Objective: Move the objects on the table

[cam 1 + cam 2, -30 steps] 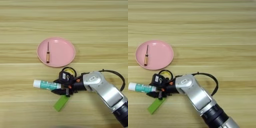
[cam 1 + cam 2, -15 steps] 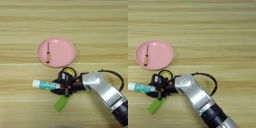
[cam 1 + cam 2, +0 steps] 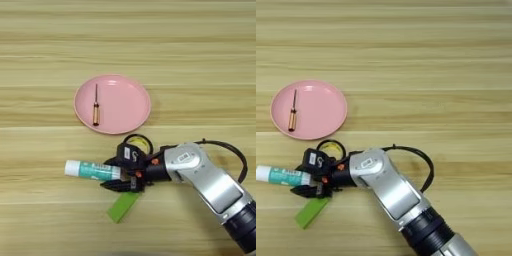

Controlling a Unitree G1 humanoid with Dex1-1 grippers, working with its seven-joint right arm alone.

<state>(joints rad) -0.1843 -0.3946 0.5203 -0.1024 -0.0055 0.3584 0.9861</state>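
Lowest in frame lies the green block [image 3: 123, 206], just under my gripper [image 3: 116, 174]. My fingers straddle the white tube [image 3: 93, 170] at its right end; its long axis runs left from me. I cannot tell whether they are clamped. Above sits the pink plate [image 3: 131, 105].

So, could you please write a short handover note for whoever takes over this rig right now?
Right gripper: at the near end of the white tube, one finger on each side; a firm grip cannot be confirmed.
Screwdriver lies on the pink plate.
Tape ring sits on the table, partly hidden behind the gripper.
Green block lies just in front of the gripper.
Done: nothing certain beyond the screwdriver being on the plate.
Left: tube, ring and block remain on the table.
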